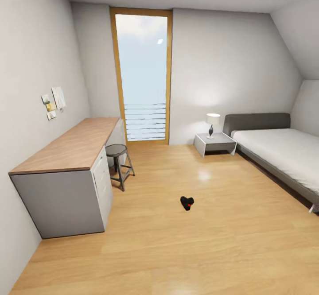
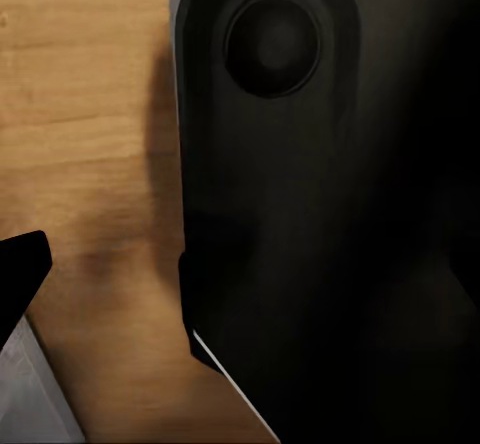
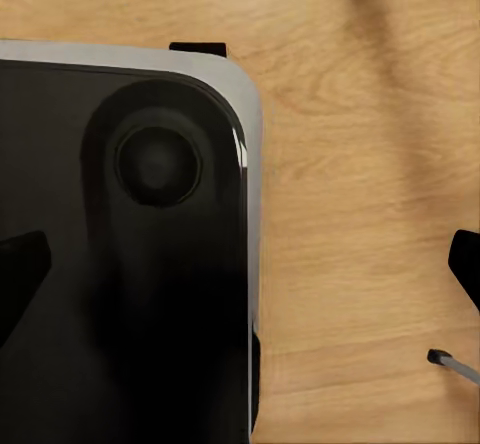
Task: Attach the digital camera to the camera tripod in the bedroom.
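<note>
Tripod: the camera point(image 1: 187, 203) tripod lies alone on the bare wood floor point(image 1: 186, 250) near the middle of the bedroom, black body low on the planks with its red button turned toward me. I judge it needs a pick-up from above, since nothing props it up.
Camera: from my head view I cannot find the digital camera among what lies ahead, so I judge I must fetch the tripod first and look for the camera after.
Around the tripod: open floor on every side; the stool point(image 1: 119, 164) and the desk point(image 1: 71, 175) stand well apart on my left, the bed point(image 1: 283, 153) well apart on my right.
Further out: a nightstand point(image 1: 215, 143) with a small lamp point(image 1: 212, 124) sits just beside the bed's headboard, and the tall wood-framed window point(image 1: 142, 75) takes up part of the far wall between desk and bed. A few notes point(image 1: 53, 102) are pinned above the desk.
My pincers: both wrist views look down past my own dark base housing point(image 2: 330, 214) onto floor planks, which suggests my arms hang tucked at my sides for driving. Dark finger tips point(image 3: 20, 274) show at the edges of the right wrist view, but I cannot tell whether either pincer is wide or narrow.
Stage: I judge this as the approach, tripod not yet within reach.
</note>
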Controlling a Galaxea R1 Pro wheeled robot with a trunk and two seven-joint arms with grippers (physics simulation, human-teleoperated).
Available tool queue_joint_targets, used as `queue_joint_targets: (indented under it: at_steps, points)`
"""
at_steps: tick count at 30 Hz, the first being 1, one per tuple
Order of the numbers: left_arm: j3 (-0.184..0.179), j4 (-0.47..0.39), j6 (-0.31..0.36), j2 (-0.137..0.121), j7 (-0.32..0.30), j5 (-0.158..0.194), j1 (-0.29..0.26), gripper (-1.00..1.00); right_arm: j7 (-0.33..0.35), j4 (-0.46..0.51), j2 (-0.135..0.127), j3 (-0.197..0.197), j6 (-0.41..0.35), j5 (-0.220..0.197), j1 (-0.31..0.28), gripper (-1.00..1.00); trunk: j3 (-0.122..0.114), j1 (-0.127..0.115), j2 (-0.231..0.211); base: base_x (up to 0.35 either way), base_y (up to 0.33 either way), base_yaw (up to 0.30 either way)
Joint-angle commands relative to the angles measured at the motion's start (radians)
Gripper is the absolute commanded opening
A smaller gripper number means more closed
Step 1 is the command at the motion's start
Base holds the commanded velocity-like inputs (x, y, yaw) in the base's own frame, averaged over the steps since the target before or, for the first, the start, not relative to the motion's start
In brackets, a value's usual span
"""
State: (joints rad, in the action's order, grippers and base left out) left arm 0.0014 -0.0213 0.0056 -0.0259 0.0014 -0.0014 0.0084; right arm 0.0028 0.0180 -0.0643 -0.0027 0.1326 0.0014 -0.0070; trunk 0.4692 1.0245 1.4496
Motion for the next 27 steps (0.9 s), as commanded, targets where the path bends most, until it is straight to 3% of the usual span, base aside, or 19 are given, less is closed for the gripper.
queue_joint_targets:
  at_steps: [1, 27]
  points:
    - [0.000, -0.002, 0.001, 0.000, 0.000, 0.000, 0.001, 1.00, 0.000, -0.001, 0.000, 0.000, 0.009, 0.000, -0.001, 1.00, 0.001, 0.001, 0.000, 0.275, 0.211, -0.300]
    - [0.000, -0.002, 0.001, -0.002, 0.002, 0.000, 0.001, 1.00, 0.000, -0.001, 0.000, 0.000, 0.033, 0.000, -0.001, 1.00, 0.001, 0.001, 0.000, 0.274, 0.217, -0.300]
